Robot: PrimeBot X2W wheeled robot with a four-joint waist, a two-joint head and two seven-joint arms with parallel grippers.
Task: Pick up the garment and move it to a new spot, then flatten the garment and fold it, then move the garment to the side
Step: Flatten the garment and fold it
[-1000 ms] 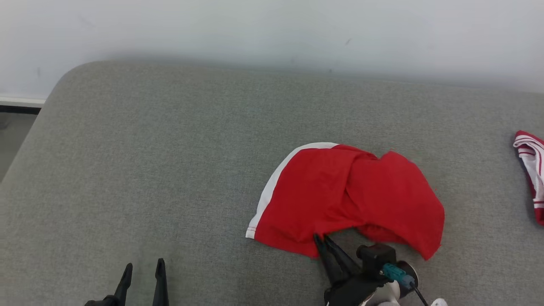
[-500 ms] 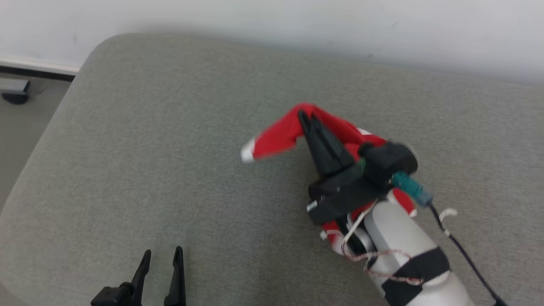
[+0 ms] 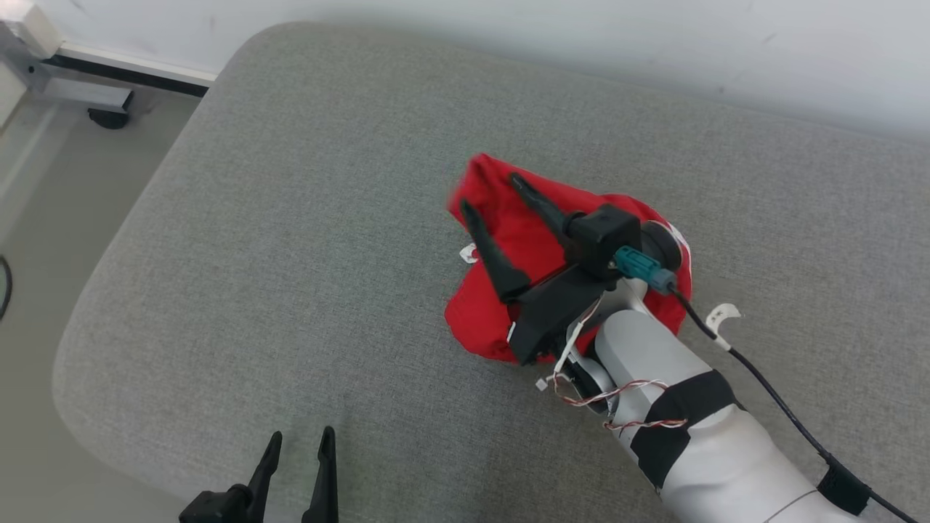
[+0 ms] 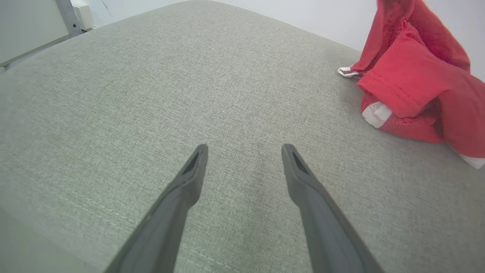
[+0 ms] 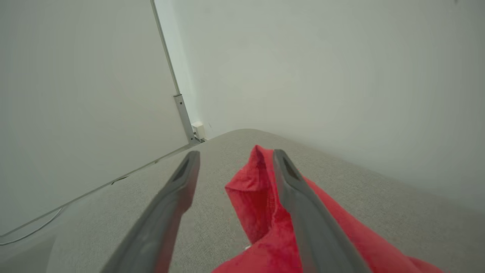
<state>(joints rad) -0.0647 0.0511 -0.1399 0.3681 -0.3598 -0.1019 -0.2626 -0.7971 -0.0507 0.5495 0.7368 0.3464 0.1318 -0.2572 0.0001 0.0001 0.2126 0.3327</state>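
Head view showed the right gripper (image 3: 490, 192) with its fingers spread wide over the red garment (image 3: 476, 319), nothing pinched between them. The garment lay bunched on the grey cushion (image 3: 290, 218), well in from the edges. In the right wrist view a ridge of cloth stood up against one finger, so the release looked best finished by lifting straight up and clear, lest the fabric snag and drag. The left gripper (image 3: 301, 436) hung near the cushion's front edge, its fingers also apart, well away from the cloth. Flattening would likely call for both grippers to take the white-trimmed hem (image 4: 375, 113) at separate points.
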